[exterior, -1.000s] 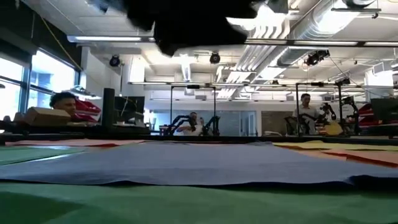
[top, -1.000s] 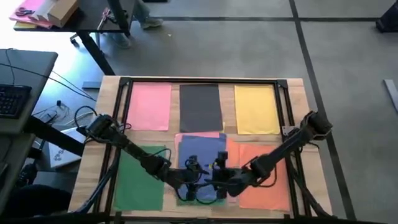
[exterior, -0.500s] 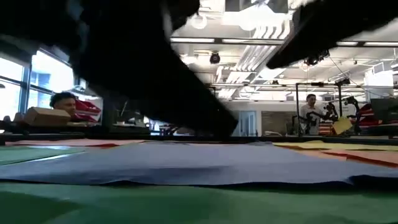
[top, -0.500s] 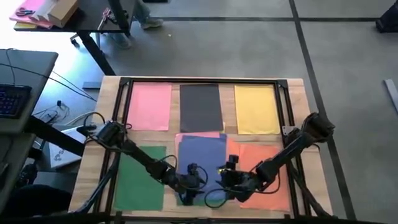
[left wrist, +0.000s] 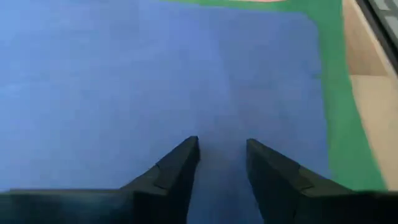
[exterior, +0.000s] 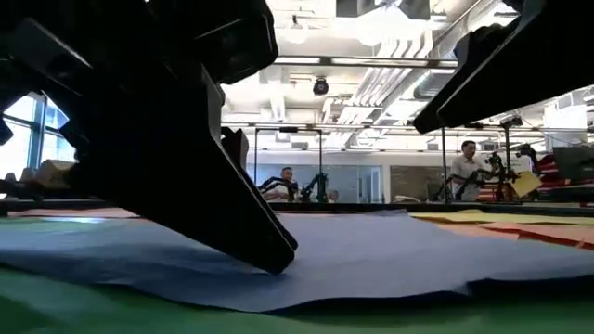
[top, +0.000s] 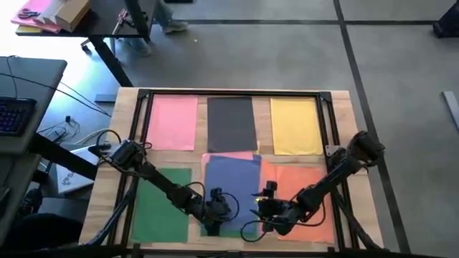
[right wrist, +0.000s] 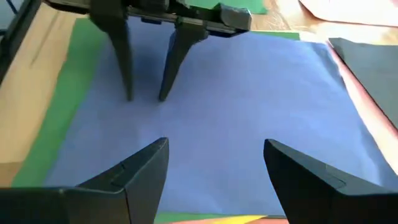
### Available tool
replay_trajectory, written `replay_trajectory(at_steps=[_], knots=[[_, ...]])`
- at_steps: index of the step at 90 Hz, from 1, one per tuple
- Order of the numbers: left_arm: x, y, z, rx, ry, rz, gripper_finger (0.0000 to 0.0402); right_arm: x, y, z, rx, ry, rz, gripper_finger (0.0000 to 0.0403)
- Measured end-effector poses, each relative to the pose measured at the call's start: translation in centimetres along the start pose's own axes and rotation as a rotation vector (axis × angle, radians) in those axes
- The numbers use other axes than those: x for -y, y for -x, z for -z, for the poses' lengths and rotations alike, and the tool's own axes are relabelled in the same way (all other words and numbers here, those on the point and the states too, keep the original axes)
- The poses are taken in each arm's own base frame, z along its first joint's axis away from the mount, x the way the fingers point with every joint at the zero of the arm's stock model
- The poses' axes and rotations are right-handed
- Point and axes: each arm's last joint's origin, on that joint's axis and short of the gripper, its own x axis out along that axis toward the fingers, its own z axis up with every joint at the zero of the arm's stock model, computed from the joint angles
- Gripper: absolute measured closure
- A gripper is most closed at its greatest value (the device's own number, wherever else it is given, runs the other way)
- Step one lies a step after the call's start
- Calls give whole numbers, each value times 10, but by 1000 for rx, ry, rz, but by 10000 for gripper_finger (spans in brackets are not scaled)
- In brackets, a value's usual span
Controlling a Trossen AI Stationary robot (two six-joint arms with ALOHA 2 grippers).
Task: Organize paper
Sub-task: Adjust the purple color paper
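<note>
Pink [top: 172, 122], dark grey [top: 231, 122] and yellow [top: 295, 125] sheets lie in the far row. Green [top: 161, 204], blue [top: 233, 175] and orange [top: 308, 201] sheets lie in the near row. The blue sheet lies on a green sheet [left wrist: 333, 93], and a pink edge [top: 229, 153] shows at its far side. My left gripper [top: 215, 209] stands on the blue sheet's near part with a narrow gap between its fingers. My right gripper [top: 267, 211] hovers wide open over the blue sheet's near right part [right wrist: 249, 93]. My left gripper sets both fingertips [right wrist: 129, 93] on the blue sheet's near part [left wrist: 222, 124], slanting down from above, with nothing between them. One fingertip [exterior: 278, 260] meets the sheet in the low view. The sheet lies flat on the green sheet beneath.
A black frame [top: 237, 93] runs around the wooden tabletop. Beyond the table stand a desk with a keyboard [top: 14, 115] at the left and a table with a box [top: 68, 11] at the far left. People and other arms show in the room behind.
My left gripper has come down toward the near edge and set its fingertips on the blue sheet. My right gripper has moved away from it, toward the table's right and near edges. In the low view the blue sheet's near edge now lies slanted and closer.
</note>
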Motion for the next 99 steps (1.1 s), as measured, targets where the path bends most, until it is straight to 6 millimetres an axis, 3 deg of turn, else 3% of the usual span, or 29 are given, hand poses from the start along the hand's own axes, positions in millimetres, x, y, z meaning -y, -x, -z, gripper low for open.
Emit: replay_trajectory(at_steps=[20, 35, 42, 55, 72, 99], knots=[[-2, 6, -7, 3, 5, -15, 393, -5, 2, -1, 3, 128, -70, 155], [2, 30, -38, 103, -65, -21, 393, -24, -7, 0, -4, 273, -213, 155], [1, 36, -42, 124, -86, -74, 393, -39, -11, -3, -26, 344, -248, 155], [-18, 32, -40, 91, -69, -226, 396, -63, -16, -14, -81, 384, -267, 155], [-57, 10, -14, -9, 73, -353, 401, -82, -36, -15, -156, 421, -224, 155], [-59, -5, -2, -53, 99, -280, 401, -82, -44, -10, -203, 314, -101, 155]])
